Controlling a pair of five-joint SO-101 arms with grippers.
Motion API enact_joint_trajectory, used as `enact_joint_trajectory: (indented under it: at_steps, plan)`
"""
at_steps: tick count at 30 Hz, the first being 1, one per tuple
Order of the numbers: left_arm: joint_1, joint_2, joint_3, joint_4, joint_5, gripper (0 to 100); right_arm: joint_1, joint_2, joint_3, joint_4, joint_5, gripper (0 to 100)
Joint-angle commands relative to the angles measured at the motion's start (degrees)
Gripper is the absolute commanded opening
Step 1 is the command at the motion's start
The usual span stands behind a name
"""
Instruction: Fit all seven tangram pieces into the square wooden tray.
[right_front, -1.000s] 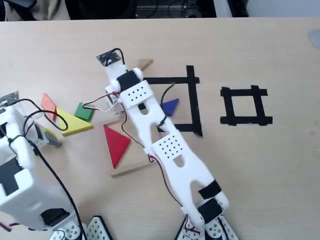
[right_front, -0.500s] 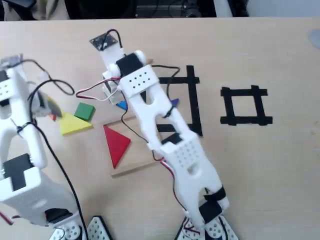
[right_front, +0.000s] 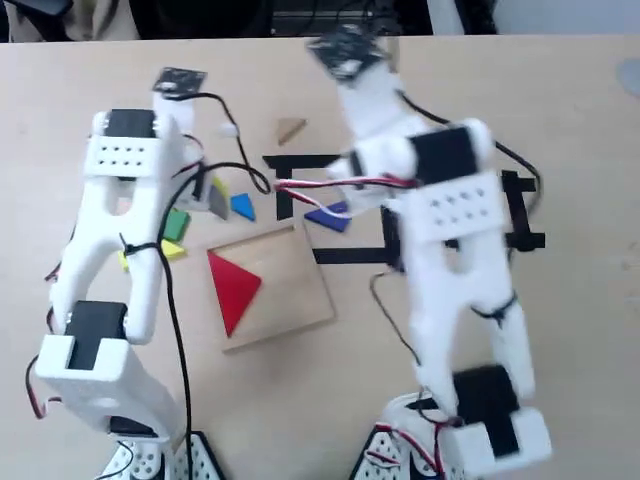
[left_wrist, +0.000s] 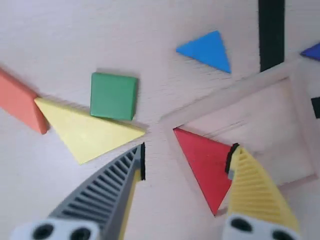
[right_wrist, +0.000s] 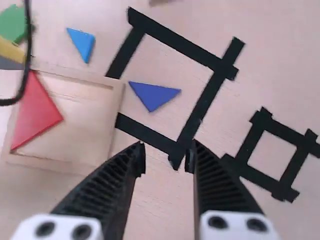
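The square wooden tray (right_front: 292, 282) lies mid-table with a red triangle (right_front: 232, 286) in its left part. My left gripper (left_wrist: 185, 160) is open above the tray's far-left corner, its fingertips either side of the red triangle's (left_wrist: 205, 160) corner. A yellow triangle (left_wrist: 85, 132), green square (left_wrist: 114, 96) and orange piece (left_wrist: 17, 100) lie left of the tray, and a light blue triangle (left_wrist: 205, 48) beyond it. My right gripper (right_wrist: 165, 150) hangs open and empty over black tape right of the tray (right_wrist: 85, 115), near a dark blue triangle (right_wrist: 152, 94).
A large black tape square (right_front: 385, 200) lies right of the tray, with a smaller tape square (right_wrist: 280, 155) farther right. A tan triangle (right_front: 290, 128) rests behind the tape. A black cable (right_front: 165, 300) hangs from the left arm over the tray's left side.
The right arm swung off the tray to the right and lifted. The left arm came forward over the pieces left of the tray. The light blue triangle came into view.
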Motion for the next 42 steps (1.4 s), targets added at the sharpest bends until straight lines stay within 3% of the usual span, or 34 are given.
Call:
enact_joint_trajectory:
  at_steps: [1,3,9,13,25,29,33,36,39,42]
  plan:
    - [0.48,-0.62,0.31,-6.51,1.32,28,9.67,-8.48,20.18,-13.01,0.70,14.6]
    - [-1.27,-1.14,2.68,-7.65,-2.64,28,11.60,-10.86,30.37,-19.78,0.62,14.6]
    - [-13.85,-1.32,4.44,-2.11,-38.77,28,10.81,-19.56,52.35,-36.66,-2.90,14.8]
    - [-22.73,-0.70,4.44,-3.43,-53.63,28,10.46,-23.78,56.92,-40.35,-3.34,14.7]
    - [-25.71,-3.43,22.11,-6.07,-66.99,26,7.65,-17.80,63.87,-50.46,-3.34,14.6]
    - [-26.15,-12.22,34.15,-17.32,-67.43,22,7.47,-13.93,63.60,-54.15,-2.99,14.6]
    - [-23.96,-23.65,49.01,-36.13,-67.25,23,7.47,-11.56,62.90,-55.12,-2.90,14.7]
    - [-22.29,-29.01,56.22,-46.51,-67.16,30,7.74,-10.42,62.20,-55.03,-2.90,14.7]
    - [-20.44,-28.66,55.43,-43.60,-67.16,38,7.74,-9.71,62.20,-55.03,-2.90,14.8]
    - [-19.30,-24.44,48.22,-35.16,-67.16,36,7.74,-9.63,62.20,-55.03,-2.81,14.8]
